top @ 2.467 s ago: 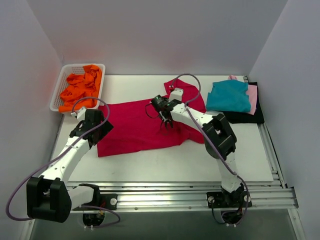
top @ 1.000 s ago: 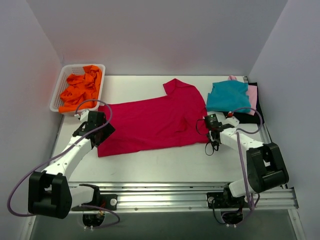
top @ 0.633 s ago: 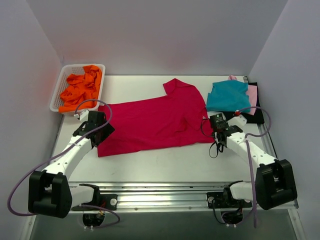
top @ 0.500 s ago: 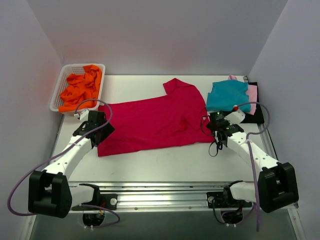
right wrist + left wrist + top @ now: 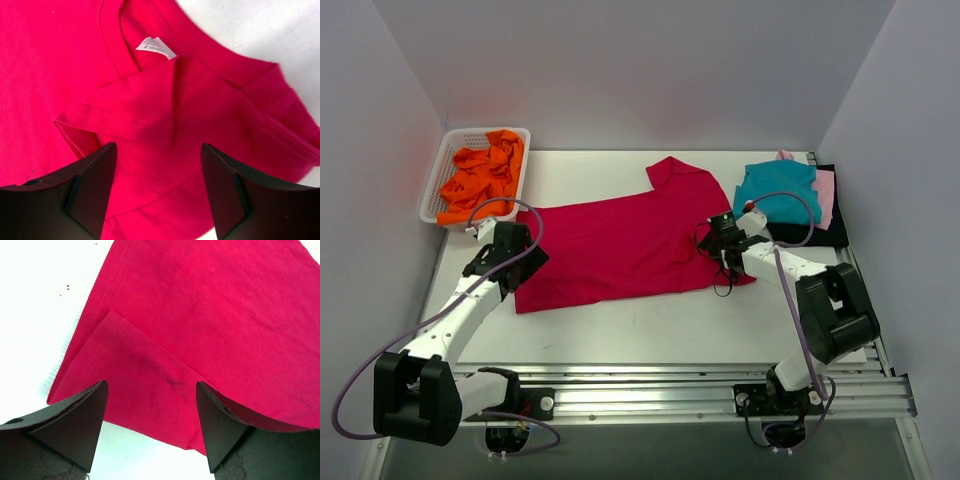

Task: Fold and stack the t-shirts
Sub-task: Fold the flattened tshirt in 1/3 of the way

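Three shirts look finished: a teal shirt (image 5: 778, 188) lies folded on top of a pink shirt (image 5: 826, 195) and a black shirt (image 5: 820, 236), stacked at the far right corner of the table (image 5: 620, 330). That pile is the done part of the job, as far as can be judged.

One red shirt (image 5: 620, 250) is the piece in hand. It lies spread almost flat across the middle of the table, hem toward the left edge and collar (image 5: 111, 30) toward the right, with no fold made in its body yet. It is not quite smooth. At the hem a corner flap (image 5: 115, 355) is doubled over on itself, and by the neck, just below the white label (image 5: 156, 46), part of the shoulder is creased into a loose fold.

Both grippers hover over that shirt with jaws apart and nothing caught between them. The left gripper (image 5: 151, 387) is above the doubled hem corner, and the right gripper (image 5: 159, 146) is above the crumpled shoulder beside the collar.

Several orange shirts (image 5: 480, 180) sit bunched in the white basket (image 5: 480, 131) at the far left corner, untouched. How many are in there cannot be told.

So roughly the first part is done. Left to do: flatten and fold the red one, add it to the pile, then work through the basket.
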Available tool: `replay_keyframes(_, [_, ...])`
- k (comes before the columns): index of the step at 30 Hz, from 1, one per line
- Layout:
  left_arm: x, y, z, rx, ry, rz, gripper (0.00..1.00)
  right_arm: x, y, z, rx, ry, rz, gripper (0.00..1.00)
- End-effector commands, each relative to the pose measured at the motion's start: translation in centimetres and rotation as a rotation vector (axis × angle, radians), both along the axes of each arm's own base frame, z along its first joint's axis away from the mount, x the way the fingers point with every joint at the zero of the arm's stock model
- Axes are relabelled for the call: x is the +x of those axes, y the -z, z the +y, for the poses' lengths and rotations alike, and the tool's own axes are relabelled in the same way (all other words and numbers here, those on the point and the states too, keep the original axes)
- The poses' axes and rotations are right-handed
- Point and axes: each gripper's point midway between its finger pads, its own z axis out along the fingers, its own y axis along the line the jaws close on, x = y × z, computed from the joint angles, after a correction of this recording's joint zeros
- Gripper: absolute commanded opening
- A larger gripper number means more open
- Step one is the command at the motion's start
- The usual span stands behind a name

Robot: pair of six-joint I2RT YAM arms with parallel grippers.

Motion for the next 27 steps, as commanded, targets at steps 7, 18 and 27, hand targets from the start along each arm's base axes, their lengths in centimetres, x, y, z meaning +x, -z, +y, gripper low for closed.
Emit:
replay_keyframes(7, [0.6,-0.8,-0.3,-0.009,0.008,-0.047,0.8,2.6,-0.3,1.1,0.009,0.007,-0.042,0.56])
replay_keyframes(18, [0.6,-0.4,-0.2,-0.005,0.006,-0.038,0.8,2.6,0.5,1.0,0.005,0.018,-0.026,0.5])
replay_keyframes(27, [0.8,0.0,-0.4,-0.009,0.011,-0.03,0.8,2.3,1.0,0.9,-0.002,0.019,-0.015,0.43])
